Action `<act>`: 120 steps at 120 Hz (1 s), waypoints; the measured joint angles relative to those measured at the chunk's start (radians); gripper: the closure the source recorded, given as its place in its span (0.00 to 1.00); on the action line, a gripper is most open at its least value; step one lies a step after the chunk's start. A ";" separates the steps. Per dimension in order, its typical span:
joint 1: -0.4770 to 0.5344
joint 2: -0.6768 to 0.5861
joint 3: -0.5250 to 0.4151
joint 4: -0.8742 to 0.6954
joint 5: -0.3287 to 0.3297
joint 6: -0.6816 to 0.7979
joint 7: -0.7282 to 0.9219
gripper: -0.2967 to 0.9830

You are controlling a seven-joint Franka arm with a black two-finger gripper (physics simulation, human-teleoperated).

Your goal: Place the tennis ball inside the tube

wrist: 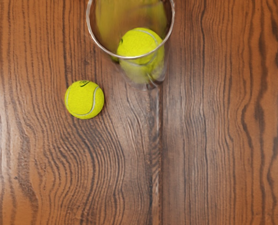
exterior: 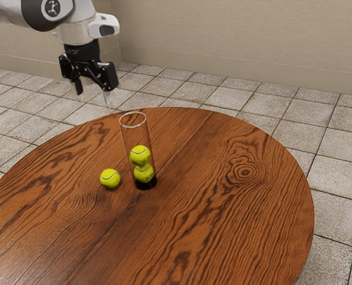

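Exterior view: the empty claw (exterior: 94,96) hangs wide open, loose tennis ball (exterior: 110,179) near upright tube (exterior: 136,135).

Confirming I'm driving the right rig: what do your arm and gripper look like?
My arm is white and rounded, with a black joint cover carrying a white ringed emblem. My gripper is black and angular, its two fingers ending in pale grey tips.

The round desk (exterior: 235,225) of brown, dark-grained wood carries an upright clear tube (exterior: 127,135) and, near its foot but not touching, a loose tennis ball (exterior: 110,179) at the tube's nine o'clock in the exterior view.
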 joint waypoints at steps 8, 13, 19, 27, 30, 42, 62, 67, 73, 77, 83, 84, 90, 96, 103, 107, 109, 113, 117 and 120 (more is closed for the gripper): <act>0.014 0.000 0.001 0.000 0.001 0.017 -0.004 0.23; 0.020 0.000 0.001 0.000 0.001 0.026 -0.006 0.23; 0.022 0.000 0.002 0.000 0.001 0.035 -0.008 0.23; 0.021 -0.003 0.000 0.001 0.000 0.041 -0.010 0.23; 0.019 -0.003 0.000 0.002 0.000 0.043 -0.011 0.23; 0.012 -0.006 -0.004 0.003 -0.002 0.047 -0.013 0.23; 0.015 -0.101 -0.008 -0.121 -0.003 0.067 -0.016 0.23; 0.028 -0.159 -0.008 -0.219 -0.004 0.093 -0.016 0.23; 0.043 -0.214 -0.008 -0.320 -0.006 0.130 -0.017 0.23; 0.051 -0.247 -0.008 -0.375 -0.008 0.152 -0.017 0.23; 0.058 -0.309 -0.007 -0.444 -0.009 0.179 -0.018 0.23; 0.058 -0.317 -0.006 -0.453 -0.009 0.182 -0.019 0.23; 0.058 -0.361 -0.005 -0.513 -0.005 0.201 -0.020 0.23; 0.048 -0.417 0.000 -0.581 0.002 0.217 -0.021 0.23; -0.023 -0.488 0.033 -0.651 0.025 0.231 -0.021 0.23; -0.113 -0.526 0.105 -0.678 0.050 0.238 -0.022 0.23; -0.156 -0.544 0.140 -0.689 0.067 0.241 -0.022 0.23; -0.229 -0.581 0.199 -0.716 0.104 0.247 -0.022 0.23; -0.299 -0.623 0.258 -0.748 0.145 0.252 -0.018 0.23; -0.353 -0.655 0.302 -0.766 0.180 0.255 -0.012 0.23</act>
